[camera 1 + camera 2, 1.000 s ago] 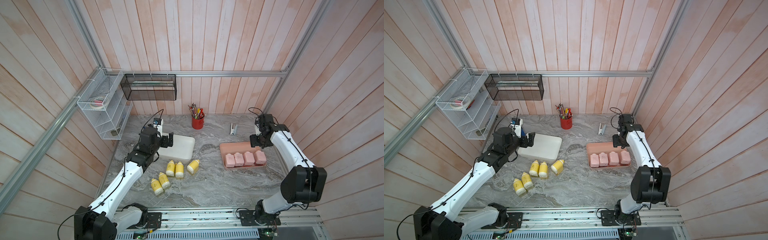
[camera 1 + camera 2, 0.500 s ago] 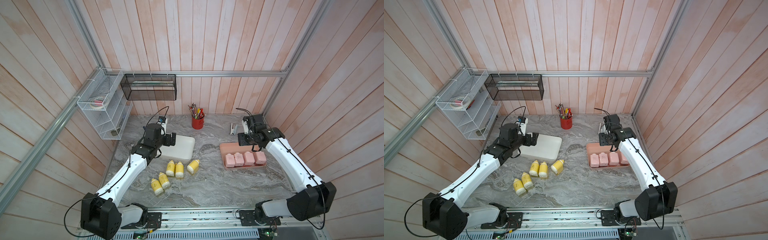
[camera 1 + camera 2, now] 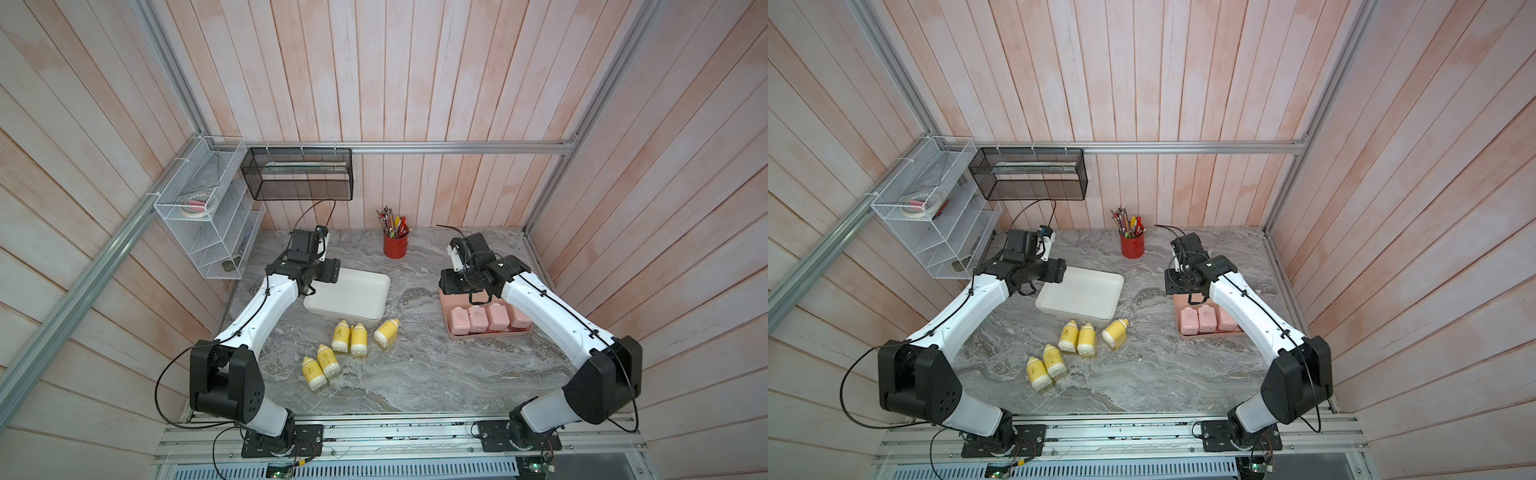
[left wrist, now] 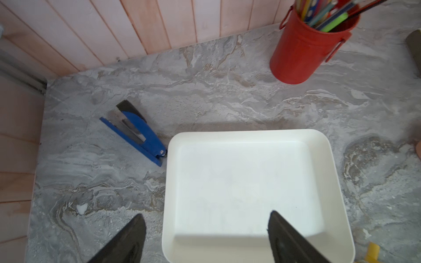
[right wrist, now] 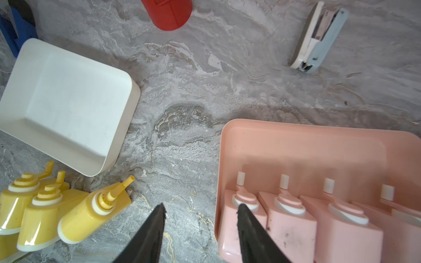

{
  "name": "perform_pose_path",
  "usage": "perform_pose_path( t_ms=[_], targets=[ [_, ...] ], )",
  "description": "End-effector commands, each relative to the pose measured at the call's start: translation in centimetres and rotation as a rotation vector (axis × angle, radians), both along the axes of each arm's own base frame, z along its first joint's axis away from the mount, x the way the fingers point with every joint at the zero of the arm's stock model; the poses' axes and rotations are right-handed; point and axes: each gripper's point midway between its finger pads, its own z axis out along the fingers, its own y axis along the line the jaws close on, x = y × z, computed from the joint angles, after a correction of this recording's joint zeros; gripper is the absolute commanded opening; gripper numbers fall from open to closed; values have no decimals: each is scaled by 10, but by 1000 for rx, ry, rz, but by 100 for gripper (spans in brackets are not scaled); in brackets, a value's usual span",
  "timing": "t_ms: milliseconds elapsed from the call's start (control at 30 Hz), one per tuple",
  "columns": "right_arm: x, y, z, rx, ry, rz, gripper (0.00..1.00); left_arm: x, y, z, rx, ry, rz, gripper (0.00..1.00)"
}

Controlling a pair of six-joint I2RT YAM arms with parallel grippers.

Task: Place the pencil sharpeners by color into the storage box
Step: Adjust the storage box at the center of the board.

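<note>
Several yellow pencil sharpeners (image 3: 351,338) (image 3: 1077,337) (image 5: 91,216) lie loose on the marble table, in front of an empty white storage box (image 3: 353,295) (image 4: 246,182) (image 5: 68,98). Several pink pencil sharpeners (image 3: 478,319) (image 3: 1206,319) (image 5: 289,225) stand in a row inside a pink storage box (image 3: 444,307) (image 5: 307,148). My left gripper (image 3: 330,274) (image 4: 206,215) hovers open over the white box's left edge, holding nothing. My right gripper (image 3: 451,286) (image 5: 201,206) is open and empty above the pink box's left rim, one finger over the leftmost pink sharpener.
A red pencil cup (image 3: 395,245) stands at the back centre. A blue stapler (image 4: 134,132) lies behind the white box and a pale blue one (image 5: 319,38) behind the pink box. A wire rack (image 3: 208,216) and a black mesh basket (image 3: 299,174) hang on the walls.
My right gripper has swung from the back right to the pink box's left end, its jaws narrowing. My left gripper has shifted over the white box's edge and closed a little.
</note>
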Motion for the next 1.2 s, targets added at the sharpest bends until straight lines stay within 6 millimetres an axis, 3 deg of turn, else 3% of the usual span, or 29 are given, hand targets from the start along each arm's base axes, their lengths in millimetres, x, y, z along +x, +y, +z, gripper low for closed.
perform_pose_path(
  t_ms=[0, 167, 333, 467, 567, 967, 1167],
  targets=[
    [4, 15, 4, 75, -23, 14, 53, -2, 8, -19, -53, 113, 4, 86],
    [0, 21, 1, 92, -17, 32, 53, 8, 32, -60, -89, 265, 88, 86],
    [-1, 21, 2, 96, -25, 35, 53, 16, 48, -88, -131, 335, 147, 82],
    [1, 23, -1, 98, -20, 40, 53, 19, 47, -107, -149, 386, 160, 50],
    [3, 25, -3, 101, -18, 45, 52, 19, 48, -116, -149, 405, 172, 43],
    [5, 30, -11, 112, -4, 57, 52, 6, 53, -146, -116, 481, 191, 45],
    [5, 31, -15, 113, -2, 55, 52, -3, 49, -160, -137, 512, 202, 36]
  ],
)
